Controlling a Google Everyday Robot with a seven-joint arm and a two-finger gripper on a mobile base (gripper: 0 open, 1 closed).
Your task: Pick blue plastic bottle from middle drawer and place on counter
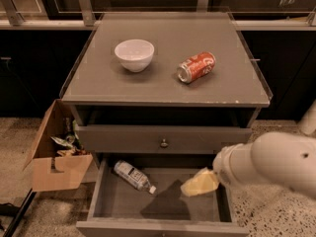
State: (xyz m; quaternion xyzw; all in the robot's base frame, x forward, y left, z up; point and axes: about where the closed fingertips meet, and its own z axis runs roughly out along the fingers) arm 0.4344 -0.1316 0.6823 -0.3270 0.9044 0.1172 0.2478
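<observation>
Hovering over the right part of the open middle drawer [114,204], the gripper [200,183] shows as a pale yellowish tip at the end of a thick white arm [276,164] that reaches in from the right edge of the view. Whether it is spread or pressed together cannot be told. It is apart from the blue plastic bottle [131,175], which lies on its side on the drawer's grey floor, in the back left part. The bottle lies slanted, with its small white cap pointing toward the front right, roughly in the gripper's direction. A dark shadow [168,205] falls on the drawer floor between the bottle and the gripper, nearer the front. Just above the open drawer sits a closed drawer front [123,138] with a small round knob at its middle. The counter [163,88] above carries a white bowl [134,54], upright and left of centre, and a red soda can [196,67] on its side, right of centre; the two are apart. On the speckled floor left of the cabinet stands an open cardboard box [54,174] with scraps of packaging inside.
</observation>
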